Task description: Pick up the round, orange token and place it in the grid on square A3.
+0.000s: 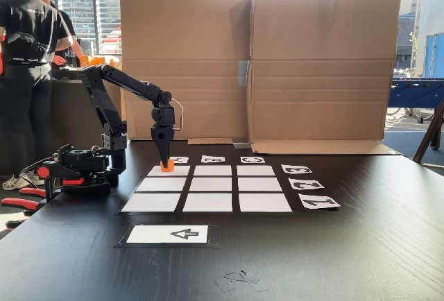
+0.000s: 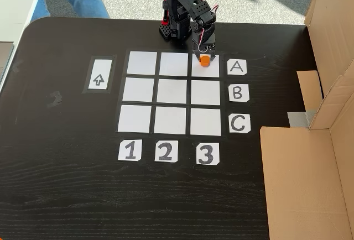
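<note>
Fixed views, both: gripper (image 1: 165,164) pointing straight down over the grid's (image 2: 172,92) corner cell, fingertips around the orange token (image 2: 205,61). Fingers pinched on token, as far as visible from the front view; exact contact at pads too small to confirm. Token (image 1: 167,166) sitting on or just at the paper of square A3 (image 2: 212,65); lifted or resting, can't tell.

Seen from above: token near the top edge of that cell, in row beside card A (image 2: 237,67) and column above card 3 (image 2: 207,154). Other eight cells blank white, black gaps btwn.

Cards B (image 2: 237,93) and C (image 2: 239,124) down the right side of grid, cards 1 (image 2: 129,151) and 2 (image 2: 166,151) along the bottom. Arrow card (image 2: 99,79) left of grid, apart from it, arrow pointing up in that view.

Arm (image 1: 114,100) black, base at table's (image 1: 361,245) left rear in front view. Clamps w/ red handles (image 1: 41,176) just beside base. Cardboard wall (image 1: 277,65) upright behind grid. Two people (image 1: 28,51) standing far left in background, the nearer one's back turned.
</note>
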